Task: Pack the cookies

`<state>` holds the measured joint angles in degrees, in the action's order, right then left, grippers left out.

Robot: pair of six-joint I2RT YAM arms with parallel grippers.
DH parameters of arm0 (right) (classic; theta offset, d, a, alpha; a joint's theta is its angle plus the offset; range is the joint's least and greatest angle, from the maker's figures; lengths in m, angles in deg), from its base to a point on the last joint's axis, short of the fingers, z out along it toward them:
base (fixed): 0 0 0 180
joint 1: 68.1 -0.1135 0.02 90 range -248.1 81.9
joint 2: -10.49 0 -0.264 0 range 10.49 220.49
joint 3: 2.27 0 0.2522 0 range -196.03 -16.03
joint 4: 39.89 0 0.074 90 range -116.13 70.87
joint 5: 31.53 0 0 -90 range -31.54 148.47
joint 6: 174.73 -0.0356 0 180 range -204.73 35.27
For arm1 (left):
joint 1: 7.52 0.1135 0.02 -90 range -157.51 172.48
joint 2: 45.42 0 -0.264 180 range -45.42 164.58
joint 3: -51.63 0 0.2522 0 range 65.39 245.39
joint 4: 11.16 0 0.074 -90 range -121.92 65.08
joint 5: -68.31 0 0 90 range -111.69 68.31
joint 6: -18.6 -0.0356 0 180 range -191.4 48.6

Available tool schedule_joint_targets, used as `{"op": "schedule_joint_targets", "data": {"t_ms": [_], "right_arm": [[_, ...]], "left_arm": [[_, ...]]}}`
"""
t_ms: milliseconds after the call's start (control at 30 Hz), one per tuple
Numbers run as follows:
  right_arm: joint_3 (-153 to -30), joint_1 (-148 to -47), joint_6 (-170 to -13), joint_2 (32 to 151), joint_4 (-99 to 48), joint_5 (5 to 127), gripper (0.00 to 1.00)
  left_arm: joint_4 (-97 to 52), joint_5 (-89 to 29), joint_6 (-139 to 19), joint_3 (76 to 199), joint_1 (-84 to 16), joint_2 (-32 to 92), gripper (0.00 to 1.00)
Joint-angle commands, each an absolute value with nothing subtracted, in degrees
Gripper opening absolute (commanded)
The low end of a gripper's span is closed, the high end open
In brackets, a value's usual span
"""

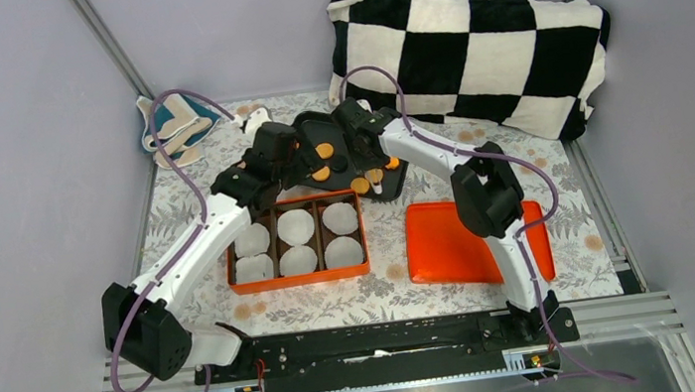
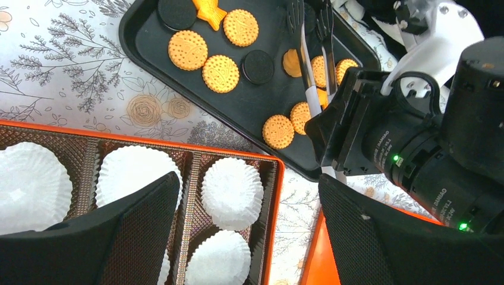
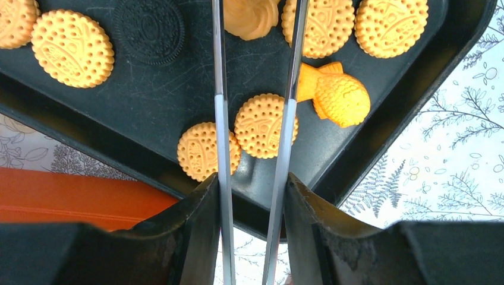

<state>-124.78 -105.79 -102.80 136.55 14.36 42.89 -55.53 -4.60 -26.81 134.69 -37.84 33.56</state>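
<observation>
Several round orange cookies [image 3: 266,125] and a fish-shaped one [image 3: 336,95] lie on a black tray [image 3: 148,101], with a few dark round biscuits. My right gripper [image 3: 252,184] is shut on metal tongs [image 3: 221,119], whose arms reach over the tray past a round cookie and a swirl-shaped one to a dark round biscuit at the tips. In the top view the right gripper [image 1: 363,149] hangs over the tray. My left gripper [image 2: 255,237] is open and empty above the orange box [image 2: 276,196]. It sits beside the right one in the top view [image 1: 298,167]. The cookies [image 2: 221,73] and tongs [image 2: 309,53] also show in the left wrist view.
The orange box [image 1: 300,280] holds several white paper cups [image 1: 295,226] in its compartments. An orange lid [image 1: 474,240] lies to its right. A checkered pillow [image 1: 465,42] fills the back right; a folded cloth [image 1: 175,127] lies at the back left.
</observation>
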Motion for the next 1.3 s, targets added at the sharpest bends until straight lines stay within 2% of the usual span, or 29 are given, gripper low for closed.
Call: {"op": "schedule_joint_targets", "data": {"t_ms": [0, 167, 467, 667, 833, 967, 1100, 1267], "right_arm": [[-121.40, -105.39, -103.16, 127.50, 13.40, 42.00, 0.00], [-115.37, -105.52, -102.77, 116.44, 10.14, 45.62, 0.00], [-113.64, -109.19, -101.55, 107.12, 14.34, 53.57, 0.00], [-118.02, -119.36, -101.13, 108.56, 17.61, 56.36, 0.00], [-118.62, -125.66, -102.16, 110.64, 16.07, 62.62, 0.00], [-120.54, -128.83, -101.71, 113.55, 15.42, 64.00, 0.00], [-121.37, -129.62, -101.58, 114.64, 14.47, 62.59, 0.00], [-124.70, -129.48, -99.05, 115.80, 16.06, 50.92, 0.00]], "left_arm": [[-53.86, -5.94, -28.03, 137.00, -35.09, 30.88, 0.91], [-53.27, -13.26, -26.11, 139.84, -26.78, 30.99, 0.92], [-55.02, -12.21, -26.76, 142.84, -24.80, 29.90, 0.91], [-60.19, -6.63, -27.71, 150.93, -20.34, 28.77, 0.92], [-60.56, -9.17, -27.36, 155.74, -13.16, 27.52, 0.94], [-61.09, -9.81, -27.76, 154.93, -12.70, 27.06, 0.94], [-60.33, -11.38, -28.01, 152.00, -12.70, 26.44, 0.94], [-58.75, -13.87, -28.34, 149.44, -12.69, 25.31, 0.94]]}}
